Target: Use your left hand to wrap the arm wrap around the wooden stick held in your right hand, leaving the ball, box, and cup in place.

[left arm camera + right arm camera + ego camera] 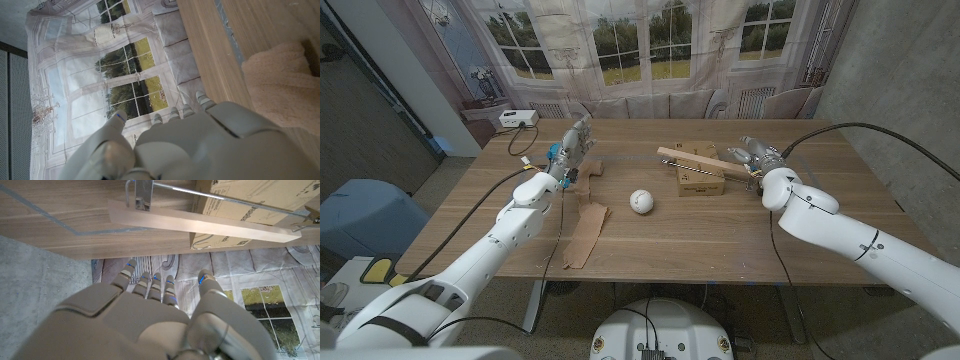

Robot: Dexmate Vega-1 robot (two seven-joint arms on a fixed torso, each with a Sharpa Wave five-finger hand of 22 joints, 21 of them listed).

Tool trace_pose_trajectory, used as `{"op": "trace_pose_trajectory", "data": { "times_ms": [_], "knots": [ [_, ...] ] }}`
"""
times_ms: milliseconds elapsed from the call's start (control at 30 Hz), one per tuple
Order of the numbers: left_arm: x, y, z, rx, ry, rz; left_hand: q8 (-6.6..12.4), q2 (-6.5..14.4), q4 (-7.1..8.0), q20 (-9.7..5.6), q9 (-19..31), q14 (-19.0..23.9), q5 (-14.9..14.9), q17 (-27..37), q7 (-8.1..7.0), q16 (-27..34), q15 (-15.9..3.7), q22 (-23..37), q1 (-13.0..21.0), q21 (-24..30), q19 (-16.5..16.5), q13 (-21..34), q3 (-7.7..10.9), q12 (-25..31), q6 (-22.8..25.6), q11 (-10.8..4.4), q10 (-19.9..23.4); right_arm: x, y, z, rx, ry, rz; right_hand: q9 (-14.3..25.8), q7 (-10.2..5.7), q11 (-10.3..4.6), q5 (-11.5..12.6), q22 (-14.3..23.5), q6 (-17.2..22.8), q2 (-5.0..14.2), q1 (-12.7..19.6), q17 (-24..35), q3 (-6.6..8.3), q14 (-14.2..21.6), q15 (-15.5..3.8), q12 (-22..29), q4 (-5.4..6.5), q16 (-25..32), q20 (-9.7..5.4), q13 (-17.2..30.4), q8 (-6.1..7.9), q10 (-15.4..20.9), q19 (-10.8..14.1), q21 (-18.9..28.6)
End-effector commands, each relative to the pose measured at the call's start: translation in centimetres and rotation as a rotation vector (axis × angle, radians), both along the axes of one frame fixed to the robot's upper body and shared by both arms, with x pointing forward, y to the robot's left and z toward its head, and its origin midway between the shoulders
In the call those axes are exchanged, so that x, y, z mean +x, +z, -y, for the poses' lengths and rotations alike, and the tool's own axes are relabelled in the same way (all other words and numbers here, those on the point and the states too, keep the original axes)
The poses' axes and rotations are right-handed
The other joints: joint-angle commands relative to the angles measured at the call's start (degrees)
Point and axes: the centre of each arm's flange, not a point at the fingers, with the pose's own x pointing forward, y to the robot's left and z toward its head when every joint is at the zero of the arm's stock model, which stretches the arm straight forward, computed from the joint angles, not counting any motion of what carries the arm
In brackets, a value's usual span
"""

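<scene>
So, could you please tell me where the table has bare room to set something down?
The near right stretch, between the white ball and the right arm, is bare, as is the far edge behind the cardboard box. It is crowded around the box and wooden stick, and on the left by the brown arm wrap.

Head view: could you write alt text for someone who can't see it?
Two white robot arms reach over a wooden table. The right hand is at a wooden stick above a box; the left hand hovers above a tan wrap, near a ball.
</scene>
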Motion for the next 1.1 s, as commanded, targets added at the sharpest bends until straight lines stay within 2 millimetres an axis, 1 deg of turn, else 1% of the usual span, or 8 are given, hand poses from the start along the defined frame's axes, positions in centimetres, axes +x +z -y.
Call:
{"op": "trace_pose_trajectory", "data": {
  "times_ms": [33,100,267,533,633,767,933,1100],
  "knots": [
    [0.19,0.05,0.05,-0.002,-0.004,0.0,0.38,0.14,-0.24,0.29,0.26,-2.42,0.12,0.29,0.34,0.27,0.36,0.11,-0.18,0.11,0.37,0.19,-0.05,0.23,-1.08,0.33,-2.0,0.42,0.21,-0.19,-0.055,-0.011,-0.049,0.32,0.03,0.04,0.36,0.24,-0.13,-0.13,0.5,0.07,0.31,0.19,0.25,-0.09,-0.04,0.02,-0.03,0.17,-0.24,-0.38,0.36,0.07],
    [0.26,0.08,0.08,-0.001,-0.005,-0.001,0.38,0.14,-0.24,0.3,0.26,-2.41,0.13,0.29,0.33,0.27,0.31,0.11,-0.18,0.1,0.37,0.19,-0.06,0.23,-1.06,0.37,-1.98,0.43,0.17,-0.12,-0.054,-0.013,-0.058,0.33,0.05,0.21,0.36,0.24,-0.21,-0.14,0.56,0.07,0.32,0.22,0.27,-0.12,-0.05,0.02,-0.04,0.17,-0.27,-0.45,0.39,0.07],
    [0.4,0.17,0.15,0.002,-0.007,-0.002,0.37,0.14,-0.24,0.32,0.26,-2.42,0.13,0.29,0.38,0.26,0.34,0.11,-0.2,0.1,0.39,0.19,-0.07,0.21,-1.04,0.38,-1.99,0.39,-0.04,0.02,-0.06,-0.021,-0.079,0.33,0.04,-0.02,0.36,0.24,-0.31,-0.16,0.68,0.07,0.37,0.37,0.27,-0.12,-0.08,0.07,0.08,0.18,-0.29,-0.47,0.46,0.08],
    [0.56,0.19,0.22,0.001,-0.009,-0.004,0.35,0.15,-0.24,0.34,0.26,-2.45,0.14,0.29,0.33,0.24,0.32,0.11,-0.21,0.08,0.38,0.2,-0.08,0.18,-1.05,0.34,-2.02,0.12,-0.17,-0.07,-0.078,-0.025,-0.115,0.34,0.09,0.01,0.33,0.25,-0.41,-0.23,0.84,0.08,0.4,0.75,0.52,-0.04,-0.08,0.18,0.23,0.19,-0.3,-0.31,0.62,0.12],
    [0.67,0.13,0.25,0.0,-0.012,-0.005,0.35,0.16,-0.24,0.31,0.26,-2.46,0.14,0.29,0.35,0.23,0.32,0.11,-0.22,0.07,0.38,0.2,-0.09,0.18,-1.02,0.32,-2.0,0.01,-0.19,-0.14,-0.084,-0.023,-0.127,0.35,0.07,0.39,0.31,0.25,-0.4,-0.28,0.88,0.1,0.39,0.97,0.57,0.01,-0.06,0.25,0.31,0.19,-0.27,-0.17,0.79,0.17],
    [0.73,0.1,0.23,-0.002,-0.011,-0.005,0.33,0.17,-0.24,0.32,0.27,-2.48,0.15,0.29,0.35,0.22,0.32,0.11,-0.23,0.06,0.38,0.2,-0.09,0.18,-1.04,0.3,-1.96,-0.05,-0.27,-0.27,-0.095,-0.018,-0.152,0.36,0.05,0.24,0.28,0.25,-0.41,-0.34,0.9,0.13,0.36,1.43,0.7,0.06,-0.01,0.41,0.43,0.2,-0.26,-0.06,1.03,0.24],
    [0.82,0.03,0.18,-0.003,-0.012,-0.007,0.34,0.19,-0.24,0.29,0.27,-2.44,0.16,0.29,0.38,0.23,0.33,0.11,-0.24,0.06,0.4,0.2,-0.1,0.17,-1.0,0.31,-1.94,-0.11,-0.31,-0.36,-0.105,-0.016,-0.171,0.37,-0.01,0.62,0.22,0.26,-0.57,-0.48,0.84,0.18,0.25,1.95,0.71,0.17,0.09,0.57,0.62,0.21,-0.29,0.24,1.51,0.38],
    [0.96,-0.04,0.15,-0.006,-0.014,-0.009,0.36,0.2,-0.24,0.28,0.27,-2.45,0.16,0.29,0.5,0.22,0.4,0.11,-0.25,0.05,0.4,0.2,-0.11,0.15,-0.91,0.33,-1.96,-0.09,-0.2,-0.39,-0.109,-0.02,-0.184,0.37,0.04,0.59,0.23,0.26,-0.55,-0.51,0.92,0.19,0.27,2.23,0.88,0.18,0.08,0.63,0.72,0.22,-0.25,0.31,1.6,0.38]
  ]
}}
